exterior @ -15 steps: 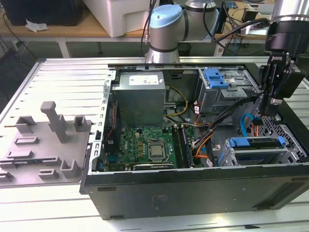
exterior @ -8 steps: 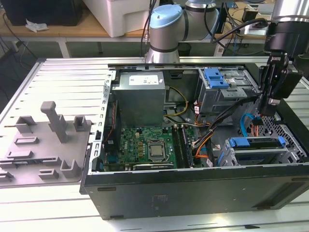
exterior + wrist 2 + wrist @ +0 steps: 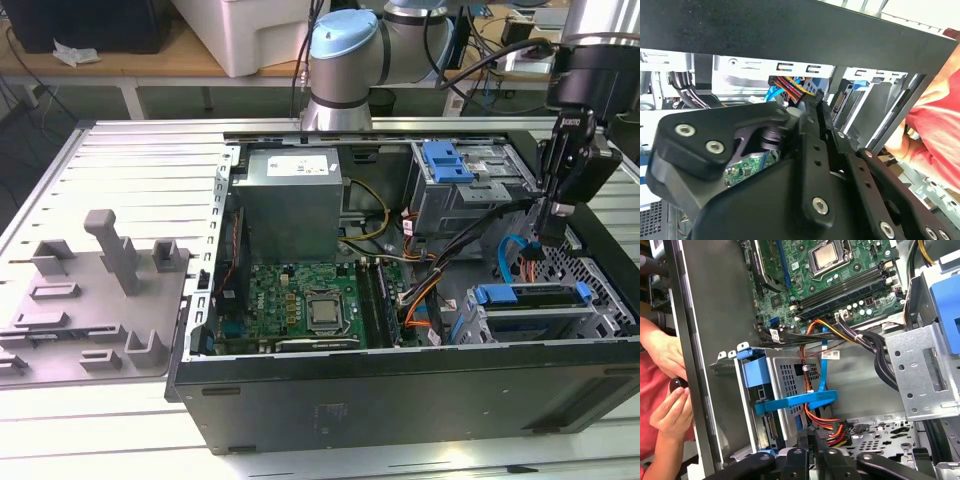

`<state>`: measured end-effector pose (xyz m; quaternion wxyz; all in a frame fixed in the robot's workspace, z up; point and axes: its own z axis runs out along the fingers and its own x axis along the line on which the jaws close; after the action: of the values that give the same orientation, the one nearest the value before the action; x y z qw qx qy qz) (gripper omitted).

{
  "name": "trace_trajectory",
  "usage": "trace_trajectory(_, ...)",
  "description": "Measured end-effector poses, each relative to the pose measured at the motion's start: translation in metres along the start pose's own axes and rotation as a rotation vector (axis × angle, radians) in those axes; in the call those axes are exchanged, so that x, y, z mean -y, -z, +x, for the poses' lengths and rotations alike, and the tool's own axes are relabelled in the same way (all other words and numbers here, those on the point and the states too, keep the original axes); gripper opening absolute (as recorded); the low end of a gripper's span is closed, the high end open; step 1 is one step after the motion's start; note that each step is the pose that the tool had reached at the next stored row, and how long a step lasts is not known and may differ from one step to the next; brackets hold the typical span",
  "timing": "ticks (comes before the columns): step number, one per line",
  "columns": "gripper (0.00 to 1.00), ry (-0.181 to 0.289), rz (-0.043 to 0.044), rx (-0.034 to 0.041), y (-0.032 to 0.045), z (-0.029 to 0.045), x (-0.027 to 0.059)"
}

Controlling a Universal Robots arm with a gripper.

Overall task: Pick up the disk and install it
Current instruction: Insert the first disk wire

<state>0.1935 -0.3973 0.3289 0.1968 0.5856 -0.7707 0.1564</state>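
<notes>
The disk (image 3: 530,294) sits slid into the grey drive cage (image 3: 590,322) at the exterior view's lower right of the open computer case, with its blue carrier facing outward. In the first wrist view the disk (image 3: 756,374) shows its blue carrier end in the same cage. My gripper (image 3: 545,228) hangs over the case just behind that cage, apart from the disk. Its fingertips are together in the first wrist view (image 3: 811,440). A blue data cable (image 3: 795,403) and a red-orange-yellow power plug (image 3: 836,431) lie right at them. Whether they pinch a cable is hidden.
A second cage with a bare blue bracket (image 3: 447,160) stands at the back of the case. The motherboard (image 3: 305,305) and a grey power supply (image 3: 292,200) fill the case's middle. A person's hands (image 3: 667,405) and red sleeve (image 3: 935,135) are by the case wall. A grey fixture plate (image 3: 90,300) lies on the exterior view's left.
</notes>
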Motion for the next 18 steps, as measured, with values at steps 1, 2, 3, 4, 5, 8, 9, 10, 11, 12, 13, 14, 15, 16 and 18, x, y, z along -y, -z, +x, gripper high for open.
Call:
trace_trajectory(1, 0.16, -0.001, -0.0006, -0.0002, -0.0001, -0.0001, 0.0)
trace_trajectory(2, 0.16, -0.002, -0.0012, -0.0002, -0.0002, -0.0001, 0.0)
trace_trajectory(3, 0.16, -0.004, -0.002, -0.0004, -0.0003, -0.0002, 0.0)
trace_trajectory(4, 0.16, -0.005, -0.0025, -0.0004, -0.0004, -0.0002, 0.0)
trace_trajectory(5, 0.16, -0.005, -0.0029, -0.0005, -0.0004, -0.0002, 0.0)
trace_trajectory(8, 0.16, -0.006, -0.0033, -0.0004, -0.0005, -0.0003, 0.0)
trace_trajectory(9, 0.16, -0.006, -0.0033, -0.0004, -0.0005, -0.0002, 0.0)
trace_trajectory(10, 0.16, -0.006, -0.0033, -0.0004, -0.0005, -0.0003, 0.0)
trace_trajectory(11, 0.16, -0.005, -0.0033, -0.0005, -0.0004, -0.0002, 0.0)
trace_trajectory(12, 0.16, -0.005, -0.0033, -0.0003, -0.0005, -0.0002, -0.0003)
trace_trajectory(13, 0.16, -0.005, -0.0033, -0.0003, -0.0006, -0.0001, -0.0009)
trace_trajectory(14, 0.16, -0.005, -0.0033, -0.0004, -0.0007, 0.0001, -0.0015)
trace_trajectory(15, 0.16, -0.005, -0.0032, -0.0004, -0.0008, 0.0003, -0.0024)
trace_trajectory(16, 0.16, -0.005, -0.0031, -0.0004, -0.0009, 0.0005, -0.003)
trace_trajectory(18, 0.16, -0.004, -0.002, 0.0001, -0.0011, 0.0011, -0.0038)
